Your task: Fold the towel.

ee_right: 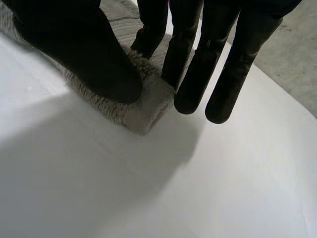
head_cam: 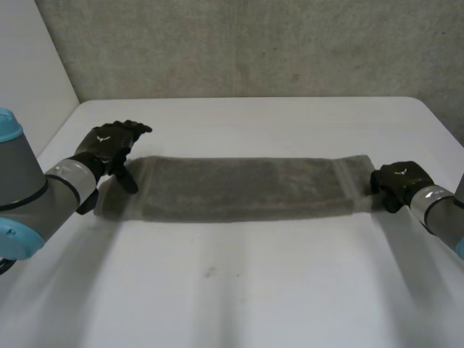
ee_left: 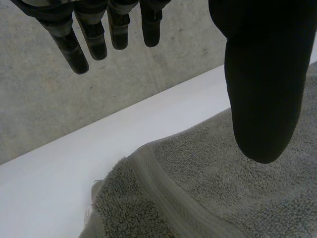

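Towel (head_cam: 239, 188) lies stretched out on the worktop (head_cam: 254, 290), long axis 9 to 3 o'clock. Left robot hand (head_cam: 109, 145) hovers spread over the 9 end, right robot hand (head_cam: 397, 180) pinches the 3 o'clock corner.

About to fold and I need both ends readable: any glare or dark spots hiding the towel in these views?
Head view: even light, no glare on the table, towel evenly lit. Left wrist view: the left hand blocks part of the towel's end, the rest well lit. Right wrist view: the black right hand covers most of the towel's corner.
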Available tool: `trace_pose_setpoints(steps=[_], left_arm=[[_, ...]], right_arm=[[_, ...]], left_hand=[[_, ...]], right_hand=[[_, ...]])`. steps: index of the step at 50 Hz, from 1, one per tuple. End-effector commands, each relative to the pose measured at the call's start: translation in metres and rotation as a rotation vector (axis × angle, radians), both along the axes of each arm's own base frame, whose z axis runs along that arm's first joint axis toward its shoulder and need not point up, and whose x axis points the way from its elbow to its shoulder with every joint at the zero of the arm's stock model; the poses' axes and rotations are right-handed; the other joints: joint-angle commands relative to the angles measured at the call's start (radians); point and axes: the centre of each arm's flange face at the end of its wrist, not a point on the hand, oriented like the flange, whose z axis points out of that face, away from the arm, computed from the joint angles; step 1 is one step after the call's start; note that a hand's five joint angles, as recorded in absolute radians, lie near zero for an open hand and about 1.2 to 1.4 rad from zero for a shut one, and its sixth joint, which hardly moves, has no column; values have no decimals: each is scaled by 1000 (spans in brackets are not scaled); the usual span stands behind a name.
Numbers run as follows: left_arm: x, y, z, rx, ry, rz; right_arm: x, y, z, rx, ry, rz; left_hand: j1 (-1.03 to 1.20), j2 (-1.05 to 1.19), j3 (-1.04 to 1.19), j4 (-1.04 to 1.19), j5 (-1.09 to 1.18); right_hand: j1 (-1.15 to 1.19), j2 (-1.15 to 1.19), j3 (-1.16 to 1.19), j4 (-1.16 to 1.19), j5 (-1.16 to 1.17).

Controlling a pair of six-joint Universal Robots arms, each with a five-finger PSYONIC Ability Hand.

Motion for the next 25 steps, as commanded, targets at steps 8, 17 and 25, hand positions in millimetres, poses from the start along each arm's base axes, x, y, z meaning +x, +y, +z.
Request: trace_pose_setpoints(steps=[8, 17, 25], left_arm=[[1, 4, -3, 14, -1, 3], [16, 9, 1, 18, -1, 38], [18, 9, 3, 6, 0, 44]], right_arm=[[-54, -24, 20, -69, 9, -134], [-128, -56, 65, -157, 91, -223], [-14, -52, 122, -279, -8, 30]], left_hand=[[-1, 9, 6, 6, -28], [-1, 9, 6, 6, -28], [-1, 9, 6, 6, -28]], right_hand=[[117, 276, 284, 283, 294], [117, 276, 284, 283, 294], [117, 276, 284, 283, 294]])
